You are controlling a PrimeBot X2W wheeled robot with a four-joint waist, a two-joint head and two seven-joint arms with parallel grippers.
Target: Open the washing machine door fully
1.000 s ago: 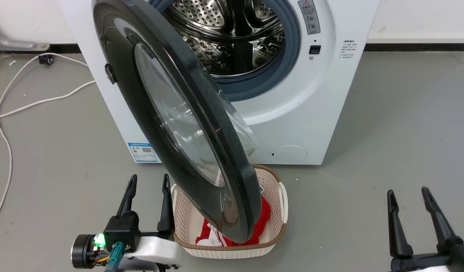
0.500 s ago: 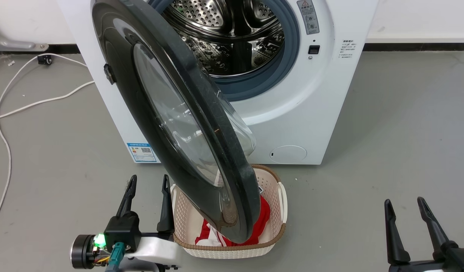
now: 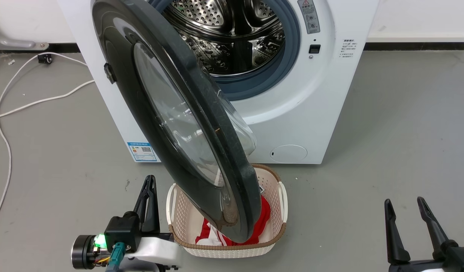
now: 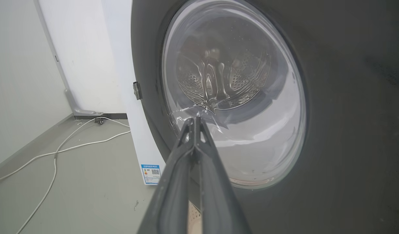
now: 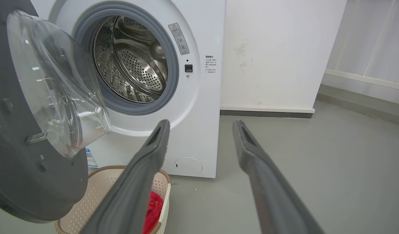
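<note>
Your left gripper (image 3: 150,180) sits at the lower left of the head view, its two dark fingers pinched tight together with nothing between them, just left of the laundry basket (image 3: 224,250). In the left wrist view those fingers point right at the washing machine door (image 3: 141,94), with the tips lined up over the lower left of its glass bowl (image 4: 235,97). Honestly you can't tell from these shots whether they touch the glass or hang just short of it. In the head view the door is swung partway out, hinged on the left of the white washing machine (image 3: 311,113). It runs diagonally from the upper left down to the lower centre, and its bottom edge overlaps the basket. A bit of red cloth (image 3: 262,223) peeks out under it. The steel drum (image 3: 232,34) is wide open to see at the top centre. Your right gripper (image 3: 405,204) is down in the lower right corner, fingers spread apart and empty, over the grey floor (image 3: 386,132) and well apart from the door. A white cable (image 3: 28,102) snakes along the floor at the left edge.
</note>
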